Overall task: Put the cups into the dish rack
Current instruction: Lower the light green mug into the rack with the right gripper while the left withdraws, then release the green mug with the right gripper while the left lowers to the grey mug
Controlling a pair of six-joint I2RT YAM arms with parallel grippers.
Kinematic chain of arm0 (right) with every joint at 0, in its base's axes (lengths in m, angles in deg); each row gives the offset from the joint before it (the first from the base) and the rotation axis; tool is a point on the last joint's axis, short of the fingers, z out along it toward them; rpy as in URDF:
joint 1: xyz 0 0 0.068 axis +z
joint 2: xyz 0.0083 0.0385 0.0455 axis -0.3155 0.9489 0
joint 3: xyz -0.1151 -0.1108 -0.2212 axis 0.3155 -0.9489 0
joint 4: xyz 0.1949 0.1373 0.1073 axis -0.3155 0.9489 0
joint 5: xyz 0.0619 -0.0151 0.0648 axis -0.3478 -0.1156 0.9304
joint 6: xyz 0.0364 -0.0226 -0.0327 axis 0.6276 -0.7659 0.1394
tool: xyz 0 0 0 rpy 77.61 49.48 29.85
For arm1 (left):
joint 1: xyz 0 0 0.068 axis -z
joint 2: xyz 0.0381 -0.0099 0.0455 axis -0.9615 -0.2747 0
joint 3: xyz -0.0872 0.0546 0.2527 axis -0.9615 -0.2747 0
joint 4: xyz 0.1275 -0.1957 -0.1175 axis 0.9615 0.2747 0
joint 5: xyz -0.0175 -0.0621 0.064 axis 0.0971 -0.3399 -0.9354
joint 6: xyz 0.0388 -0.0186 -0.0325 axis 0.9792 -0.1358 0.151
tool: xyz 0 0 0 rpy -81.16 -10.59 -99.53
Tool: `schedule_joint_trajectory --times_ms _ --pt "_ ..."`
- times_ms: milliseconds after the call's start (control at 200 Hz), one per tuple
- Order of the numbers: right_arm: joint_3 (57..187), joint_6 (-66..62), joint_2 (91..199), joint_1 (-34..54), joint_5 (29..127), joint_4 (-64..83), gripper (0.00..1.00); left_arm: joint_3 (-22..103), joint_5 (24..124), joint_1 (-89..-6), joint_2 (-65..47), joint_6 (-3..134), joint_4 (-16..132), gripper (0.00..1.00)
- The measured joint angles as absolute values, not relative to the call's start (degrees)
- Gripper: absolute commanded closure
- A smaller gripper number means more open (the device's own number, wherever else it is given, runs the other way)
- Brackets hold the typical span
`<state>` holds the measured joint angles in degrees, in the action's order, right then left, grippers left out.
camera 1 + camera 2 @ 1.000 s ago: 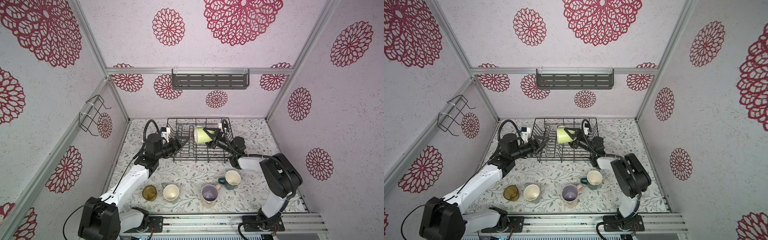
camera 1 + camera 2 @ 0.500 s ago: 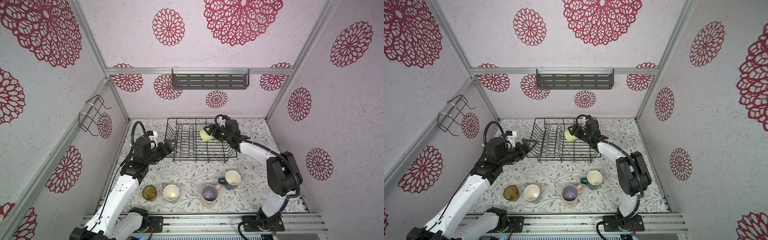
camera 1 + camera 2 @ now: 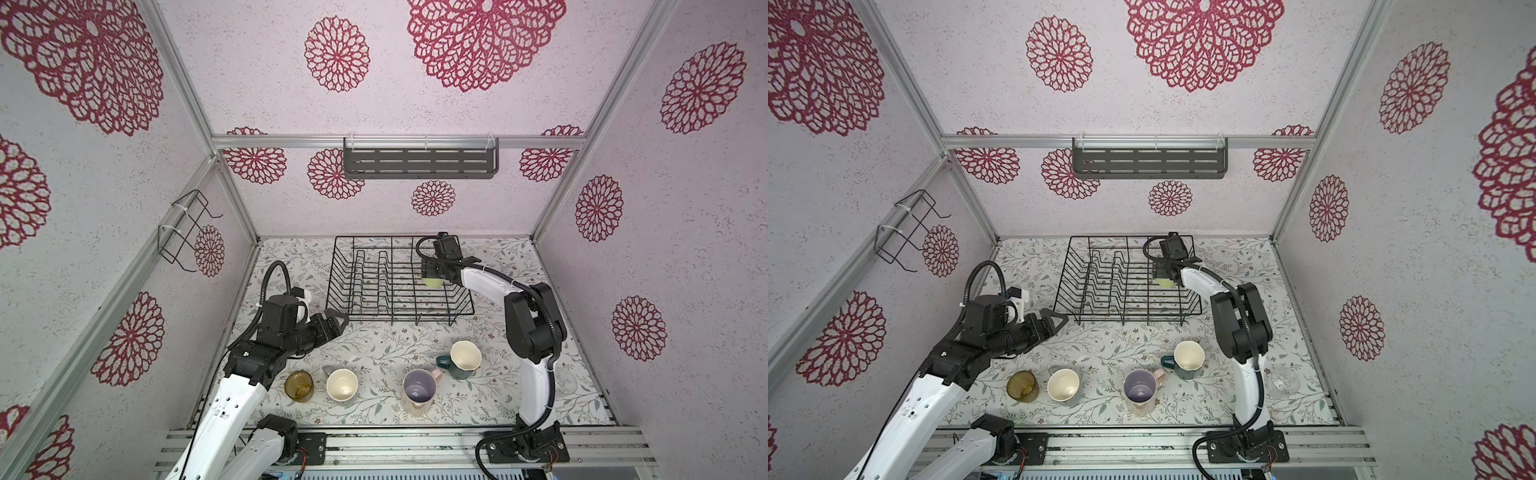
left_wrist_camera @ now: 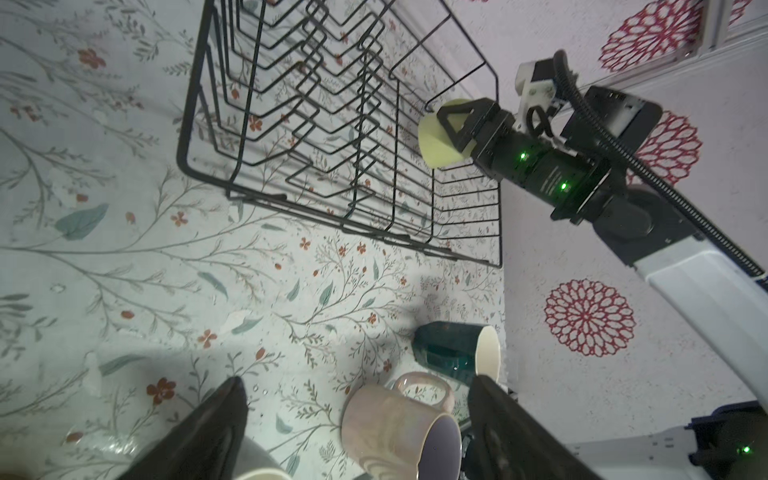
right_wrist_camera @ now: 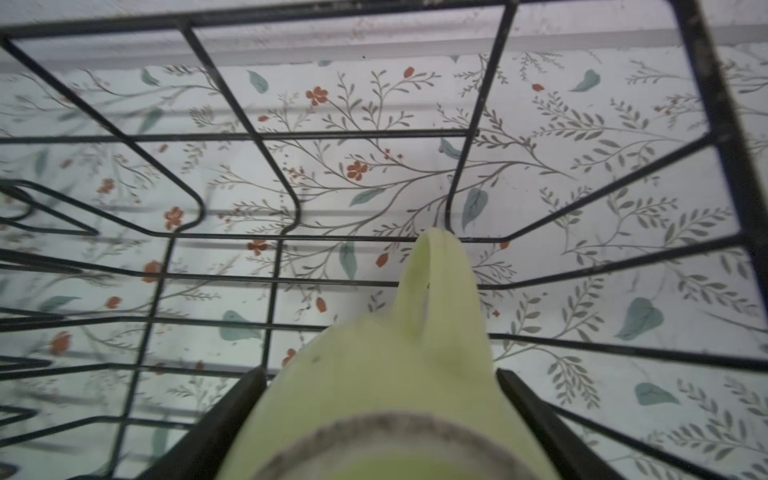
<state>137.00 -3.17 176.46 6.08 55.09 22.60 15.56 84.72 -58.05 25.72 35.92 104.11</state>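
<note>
The dish rack (image 3: 374, 291), a black wire basket with flared sides and rows of bent upright loops, stood at the back of the floral-printed tabletop (image 3: 374, 345). The right gripper (image 3: 434, 272) was clamped on a matte lime-yellow cup (image 3: 433, 283), held tilted mouth-down in the rack's right-hand section. Whether the cup touched the floor wires could not be told.

Only the right wrist view showed a blurred, loop-like handle (image 5: 432, 282) on that cup. It also showed a black finger (image 5: 232, 415) close on either side. The left wrist view alone showed one finger's open triangular frame lying across the cup's wall.

The left gripper (image 3: 338, 322) hung near the rack's front left corner, jaws wide apart and empty.

Five more cups stood upright near the front:
- a ribbed amber glass (image 3: 298, 385)
- a grey tumbler (image 3: 341, 384), cream inside
- a pearly pink handled mug (image 3: 419, 388)
- a dark teal handled mug (image 3: 463, 360)
- a faint clear glass (image 3: 1282, 381)

That made six cups and one rack.
</note>
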Motion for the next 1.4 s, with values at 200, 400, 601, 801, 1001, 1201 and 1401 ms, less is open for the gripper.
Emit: schedule_joint_trajectory --times_ms 200,400,601,801,1001,1201,1401 --pt "140.4 -6.8 179.2 6.1 51.4 23.9 0.33 15.6 83.2 -55.3 25.0 37.1 110.6 0.15" --pt "143.2 -7.7 180.8 5.9 51.3 24.0 0.27 16.6 80.4 -51.1 22.5 38.0 115.6 0.15" --pt "145.7 -7.5 182.8 5.1 52.3 24.2 0.20 16.6 78.8 -50.1 22.5 37.9 118.5 0.17" --pt "146.3 -6.6 183.0 4.3 52.7 24.7 0.01 16.4 78.3 -50.0 22.5 37.8 120.4 0.19" --pt "146.7 -5.9 181.7 4.2 53.1 25.7 0.01 15.5 78.3 -48.9 22.0 36.9 121.3 0.22" --pt "142.5 -3.6 173.4 4.2 55.9 26.4 0.01 15.1 77.5 -46.9 21.7 35.4 122.3 0.26" --pt "136.3 -1.8 161.9 4.2 59.2 25.5 0.01 15.1 74.5 -44.9 18.6 34.4 125.3 0.29"
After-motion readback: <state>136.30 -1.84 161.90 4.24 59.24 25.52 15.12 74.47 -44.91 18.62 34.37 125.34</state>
